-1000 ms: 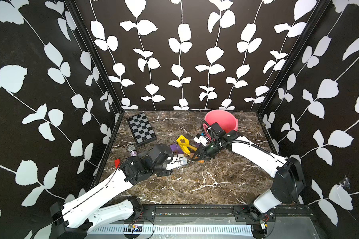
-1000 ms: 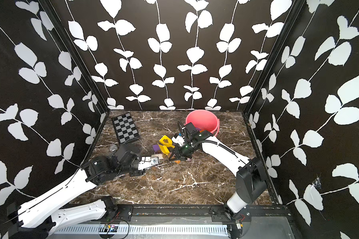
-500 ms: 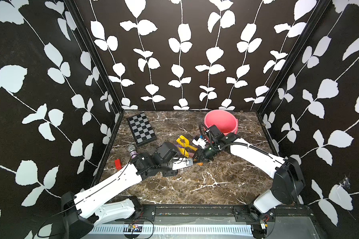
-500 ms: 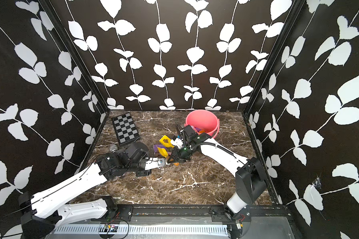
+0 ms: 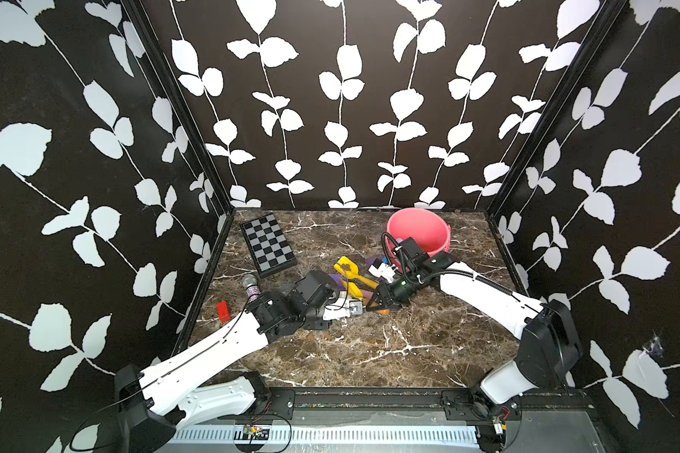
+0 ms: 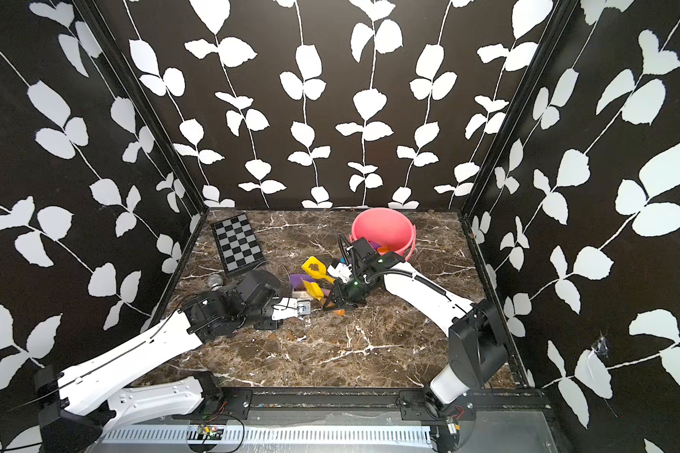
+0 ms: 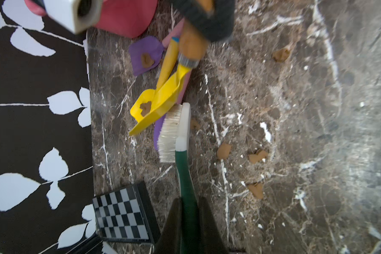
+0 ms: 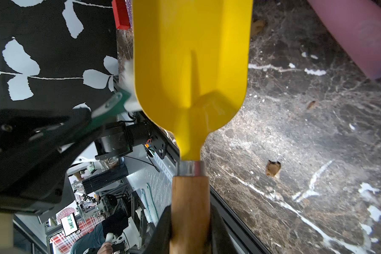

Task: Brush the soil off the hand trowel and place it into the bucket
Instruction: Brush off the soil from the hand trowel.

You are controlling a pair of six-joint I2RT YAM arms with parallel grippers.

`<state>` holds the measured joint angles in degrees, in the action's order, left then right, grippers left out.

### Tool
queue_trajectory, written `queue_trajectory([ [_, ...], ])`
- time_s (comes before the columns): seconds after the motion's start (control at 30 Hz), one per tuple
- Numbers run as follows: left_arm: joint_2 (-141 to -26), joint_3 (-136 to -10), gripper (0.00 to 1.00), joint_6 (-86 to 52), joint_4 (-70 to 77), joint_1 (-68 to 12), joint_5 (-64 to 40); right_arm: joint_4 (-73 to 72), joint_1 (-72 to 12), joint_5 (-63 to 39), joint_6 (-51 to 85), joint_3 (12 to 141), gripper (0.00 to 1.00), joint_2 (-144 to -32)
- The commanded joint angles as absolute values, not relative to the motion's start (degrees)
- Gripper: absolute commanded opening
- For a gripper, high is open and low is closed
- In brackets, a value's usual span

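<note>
Marble surface [image 5: 370, 353], leaf-print walls all round. Right tool [image 8: 189, 220] is clamped on the wooden handle of the yellow hand trowel [image 8: 191, 55], which leaves the blade free and tilted edge-on, likely so crumbs drop off. Left tool [image 7: 188, 211] is closed on the green handle of a brush [image 7: 180, 154], held far back for reach, with the bristles right at the blade's edge. Loose soil [image 7: 223, 150] clumps lie scattered on the surface. The blade face in the right wrist view looks clean; the other face is hidden. Pink bucket [image 5: 428, 231] stands well apart, behind the right arm, so the trowel is not yet in it.
</note>
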<state>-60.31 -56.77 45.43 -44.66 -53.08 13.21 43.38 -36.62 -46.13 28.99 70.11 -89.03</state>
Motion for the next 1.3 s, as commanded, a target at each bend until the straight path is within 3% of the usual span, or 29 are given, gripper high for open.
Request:
queue_trajectory([
  [0.0, -59.0, -56.9, 0.0, 47.3, -46.2, -52.9, 13.7, 44.6, -36.1, -47.5, 27.7, 69.7, 0.0, -87.1],
  [0.13, -59.8, -59.1, 0.0, 46.8, -47.9, -53.5, 5.0, 41.3, -36.7, -48.6, 30.1, 69.4, 0.0, -87.9],
  [0.27, -60.5, -59.6, 0.0, 48.5, -44.7, -54.5, 3.8, 41.1, -38.6, -49.7, 29.8, 69.9, 0.0, -89.4],
  [0.73, -55.1, -52.1, 0.0, 62.9, -39.8, -54.5, 23.5, 54.7, -36.6, -51.6, 16.3, 70.3, 0.0, -88.0],
  [1.03, -55.1, -54.3, 0.0, 62.3, -45.3, -55.3, 10.5, 49.3, -35.0, -54.0, 21.1, 71.3, 0.0, -88.4],
  [1.27, -56.1, -54.9, 0.0, 63.8, -40.7, -56.6, 9.2, 50.5, -37.8, -54.8, 19.6, 72.6, 0.0, -91.2],
])
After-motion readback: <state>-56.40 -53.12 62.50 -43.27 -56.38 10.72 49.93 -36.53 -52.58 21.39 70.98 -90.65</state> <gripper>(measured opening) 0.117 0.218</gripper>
